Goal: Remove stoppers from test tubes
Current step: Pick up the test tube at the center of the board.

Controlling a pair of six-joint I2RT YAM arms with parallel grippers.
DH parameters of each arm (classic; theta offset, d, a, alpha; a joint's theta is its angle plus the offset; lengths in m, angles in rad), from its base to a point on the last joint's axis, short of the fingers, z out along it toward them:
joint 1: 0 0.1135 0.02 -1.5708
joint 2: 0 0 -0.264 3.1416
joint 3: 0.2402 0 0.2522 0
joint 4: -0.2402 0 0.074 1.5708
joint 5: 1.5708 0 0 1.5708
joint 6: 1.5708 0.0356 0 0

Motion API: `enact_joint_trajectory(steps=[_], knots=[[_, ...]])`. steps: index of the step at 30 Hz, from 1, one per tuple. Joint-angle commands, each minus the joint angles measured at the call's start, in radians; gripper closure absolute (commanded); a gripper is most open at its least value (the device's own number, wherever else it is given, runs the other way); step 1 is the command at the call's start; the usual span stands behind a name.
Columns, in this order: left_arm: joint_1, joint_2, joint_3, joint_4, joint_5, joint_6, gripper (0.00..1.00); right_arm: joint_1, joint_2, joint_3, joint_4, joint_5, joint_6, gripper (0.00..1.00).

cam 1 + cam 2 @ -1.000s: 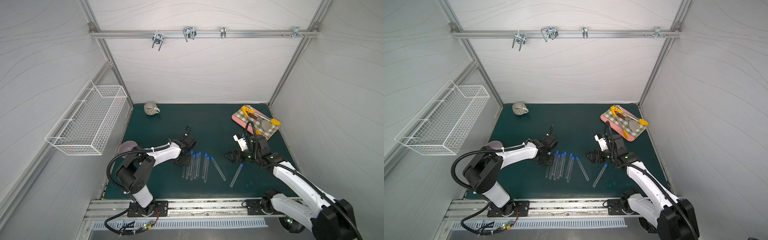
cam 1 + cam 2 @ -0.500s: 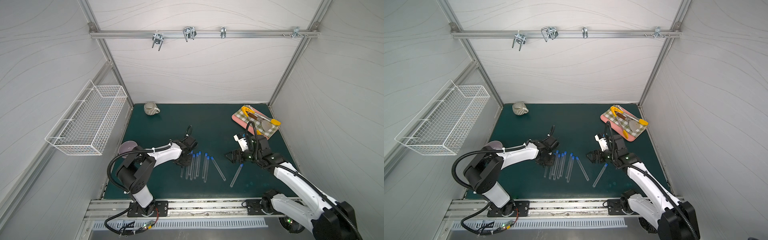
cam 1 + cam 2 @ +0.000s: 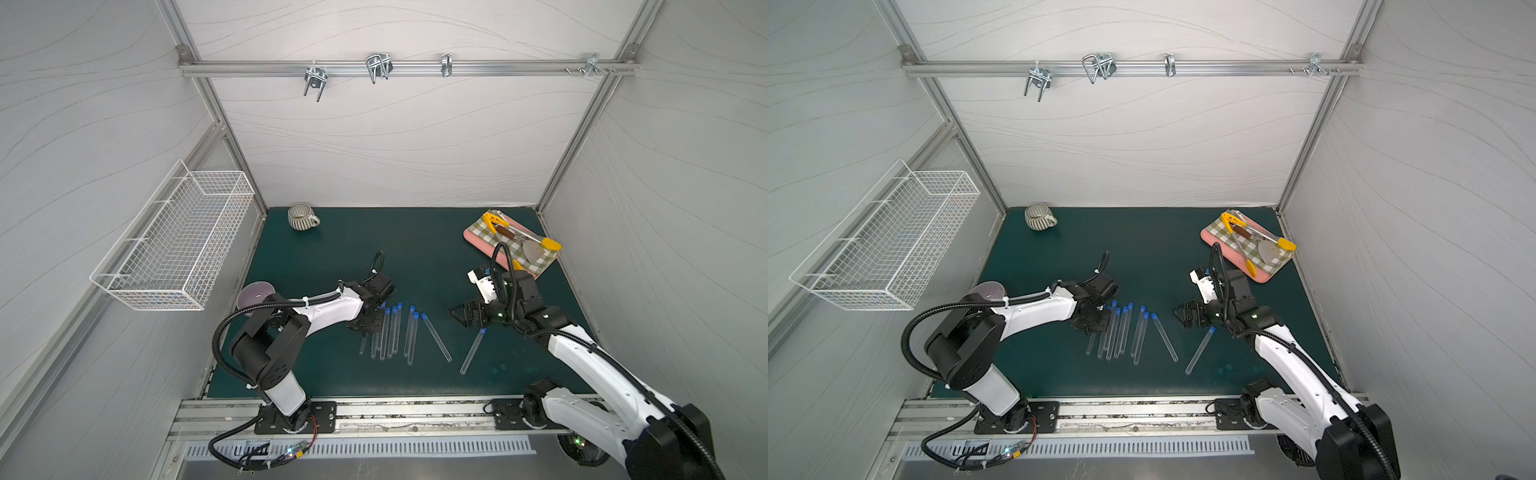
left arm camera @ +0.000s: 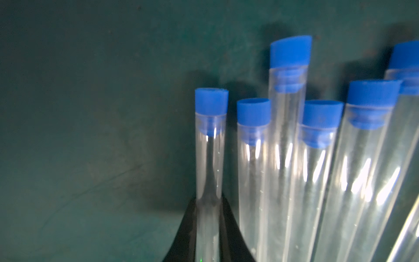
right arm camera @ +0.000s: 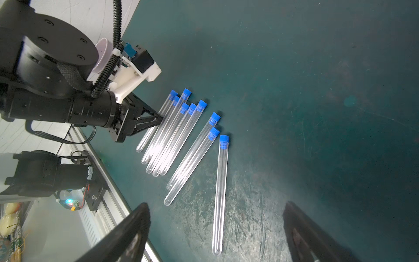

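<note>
The left gripper (image 3: pixel 371 323) has shut since a moment ago. Its two black fingers were apart before. Now they pinch the test tube (image 4: pixel 209 158) that lies farthest left in the bunch. The right arm has not moved.

The left wrist view shows the fingers (image 4: pixel 226 226) pressed on both sides of that clear tube, with no gap. Its blue stopper (image 4: pixel 211 101) is still stuck in its mouth. The right wrist view shows the same pinch (image 5: pixel 159 119) partway along the tube.

The test tubes (image 3: pixel 390 332) lie flat on the green mat (image 3: pixel 415 257), in the middle, a bit to the near side. Most lie close together, side by side. Their blue stoppers (image 3: pixel 1126 308) point to the far side and their round bottoms point near. Every stopper I can see is still in its tube.

One tube (image 3: pixel 436 337) lies slanted just right of the bunch. Another tube (image 3: pixel 471 353) lies alone farther right, with its blue end near the right gripper (image 3: pixel 463 318).

The right gripper has its fingers (image 5: pixel 136 226) spread wide apart. It holds nothing.

A striped mug (image 3: pixel 302 217) sits at the far left of the mat. A checked cloth (image 3: pixel 513 249) with kitchen tools sits at the far right.
</note>
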Motion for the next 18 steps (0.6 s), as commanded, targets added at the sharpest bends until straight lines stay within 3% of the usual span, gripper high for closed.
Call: enact_joint_trajectory(steps=[1, 18], knots=[[0.002, -0.051, 0.004, -0.017, -0.031, -0.006, 0.93, 0.004, -0.009, 0.038, -0.047, -0.004, -0.017, 0.09], [0.002, -0.261, 0.08, -0.139, -0.076, 0.06, 1.0, -0.01, -0.021, 0.078, -0.045, -0.112, 0.011, 0.09]])
